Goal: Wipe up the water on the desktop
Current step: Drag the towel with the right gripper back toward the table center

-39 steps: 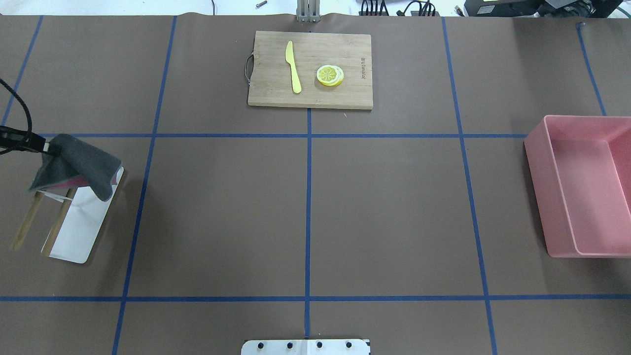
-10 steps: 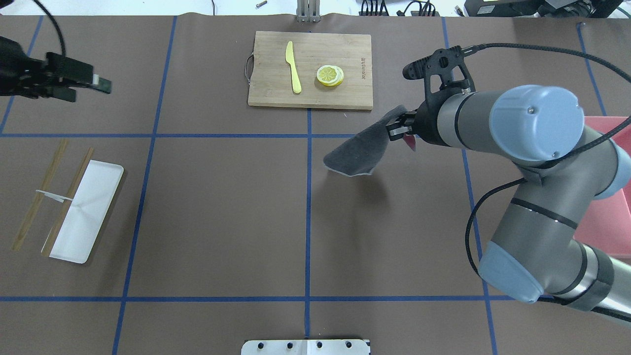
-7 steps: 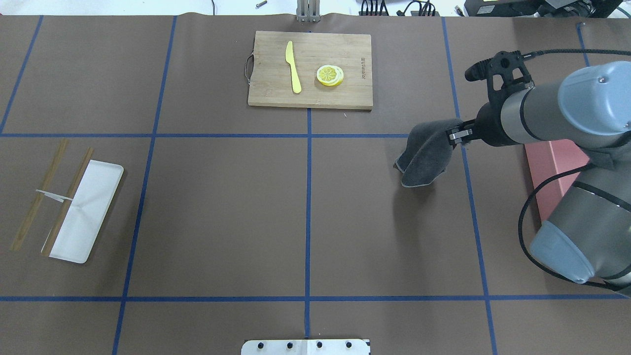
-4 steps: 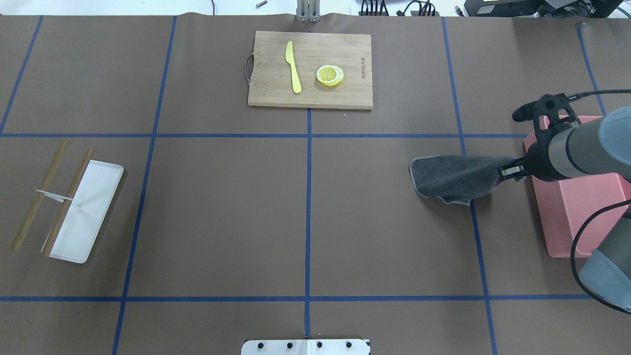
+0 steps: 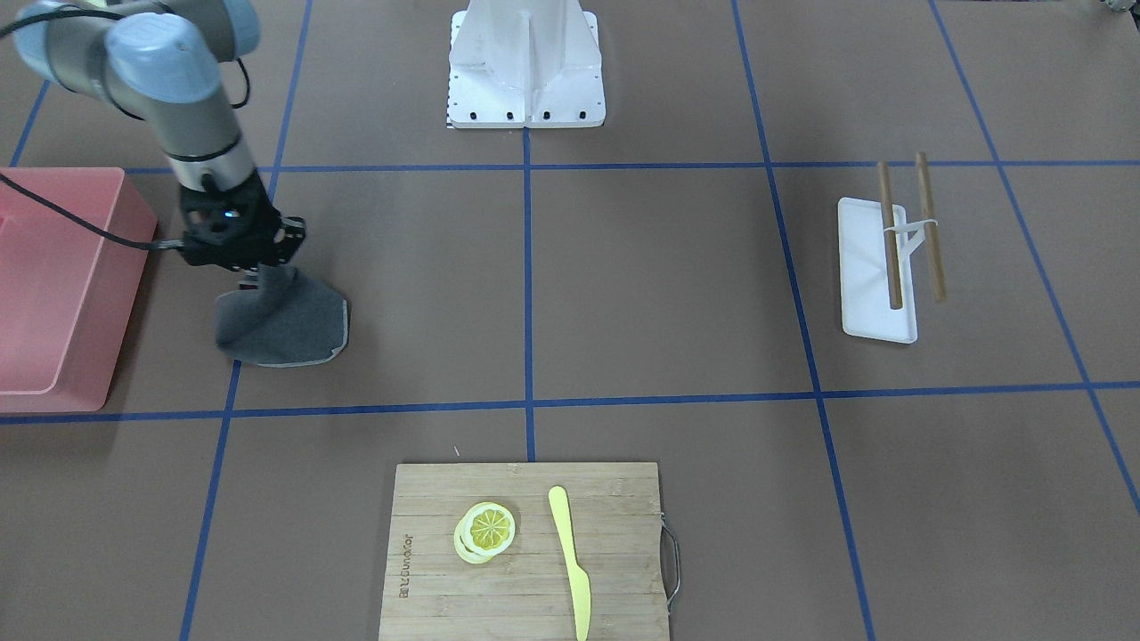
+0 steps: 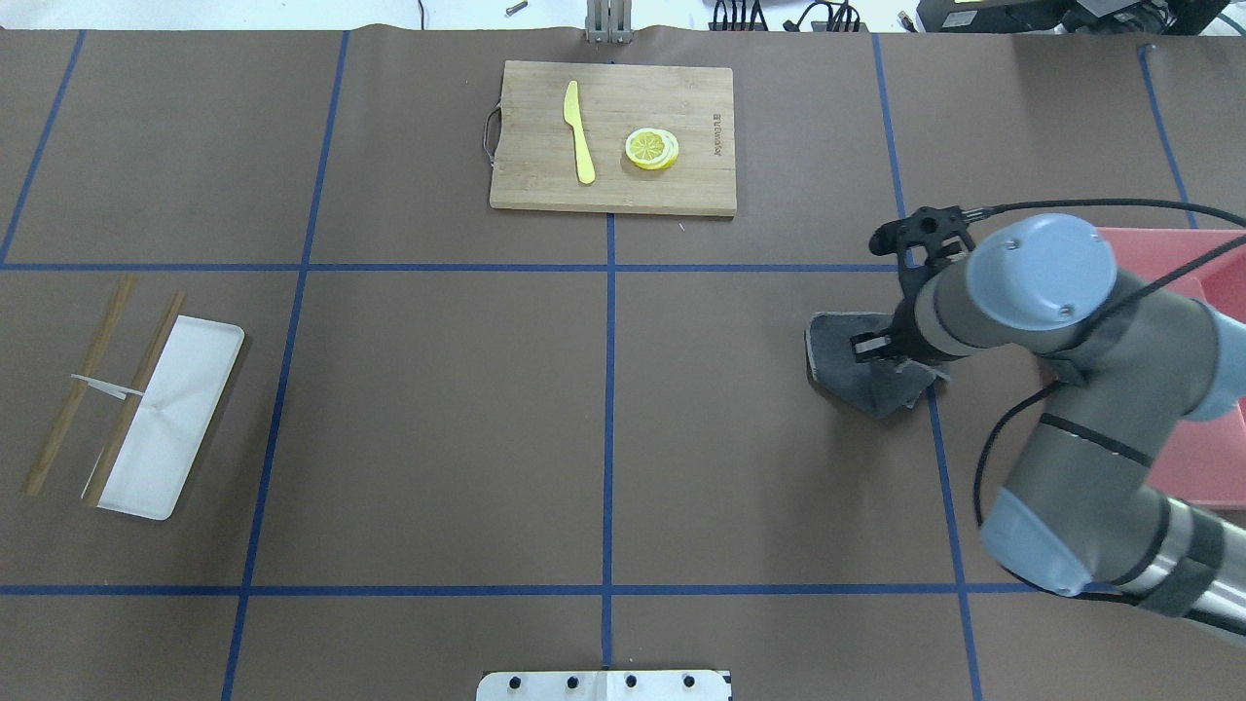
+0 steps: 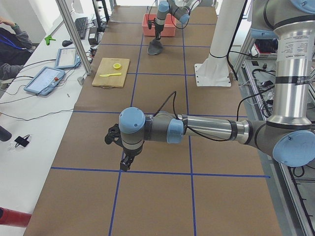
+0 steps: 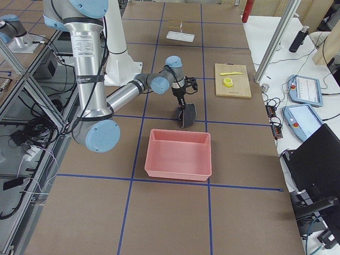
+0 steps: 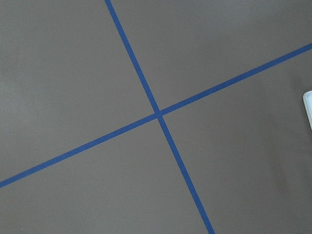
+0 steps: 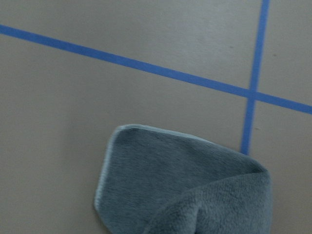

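The desktop [image 6: 438, 409] is brown with blue tape lines; I see no water on it. My right gripper [image 6: 869, 347] is shut on a dark grey cloth [image 6: 857, 375]. It points down at the right side of the desktop, near a tape line. The cloth's lower part lies on the surface [image 5: 285, 328], and it also shows in the right wrist view [image 10: 185, 185]. My left gripper [image 7: 126, 164] shows only in the exterior left view, high over a tape crossing, so I cannot tell whether it is open or shut.
A pink bin [image 5: 53, 285] stands just right of the cloth. A bamboo cutting board [image 6: 613, 185] with a yellow knife [image 6: 579, 131] and lemon slices [image 6: 651, 148] is at the far middle. A white tray [image 6: 161, 438] with chopsticks [image 6: 73, 404] is at the left.
My right arm carried the cloth from the middle rightward to the pink bin, then came back a little and lowered it towards the desktop. The left gripper left the overhead view.
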Robot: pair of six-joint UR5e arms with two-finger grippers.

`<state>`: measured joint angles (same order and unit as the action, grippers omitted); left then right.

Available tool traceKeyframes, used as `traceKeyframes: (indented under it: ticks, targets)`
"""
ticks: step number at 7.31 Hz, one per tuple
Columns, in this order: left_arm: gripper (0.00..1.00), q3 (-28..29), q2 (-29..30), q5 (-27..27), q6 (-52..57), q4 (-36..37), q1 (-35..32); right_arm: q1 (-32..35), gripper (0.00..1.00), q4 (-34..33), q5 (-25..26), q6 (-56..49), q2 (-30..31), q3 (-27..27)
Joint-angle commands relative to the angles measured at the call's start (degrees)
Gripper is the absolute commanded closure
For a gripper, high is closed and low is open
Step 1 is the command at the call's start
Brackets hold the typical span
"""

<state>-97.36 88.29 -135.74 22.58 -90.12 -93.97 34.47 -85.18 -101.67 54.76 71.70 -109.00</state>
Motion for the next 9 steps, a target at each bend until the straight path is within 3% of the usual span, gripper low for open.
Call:
traceKeyframes:
  ticks: [1,3,4,6,9]
  targets:
    - [0.01,0.24,0.13,0.03,0.01,0.03,-0.07,-9.20,1.00,-0.96,6.45,20.54,-13.99,5.10]
    - [0.01,0.24,-0.05,0.03,0.01,0.03,-0.08,-14.33,1.00,-0.69,15.24,32.13,-22.10,6.07]
    - [0.01,0.24,-0.05,-0.05,-0.16,0.03,-0.08,-14.43,1.00,-0.69,16.66,33.29,-21.95,5.90]
    - [0.01,0.33,-0.05,-0.06,-0.16,0.12,-0.08,-13.56,1.00,-1.57,15.10,25.89,-12.08,2.67]
    - [0.01,0.33,-0.40,-0.06,-0.25,0.12,0.01,-8.30,1.00,-14.18,9.65,8.40,5.51,-11.82]
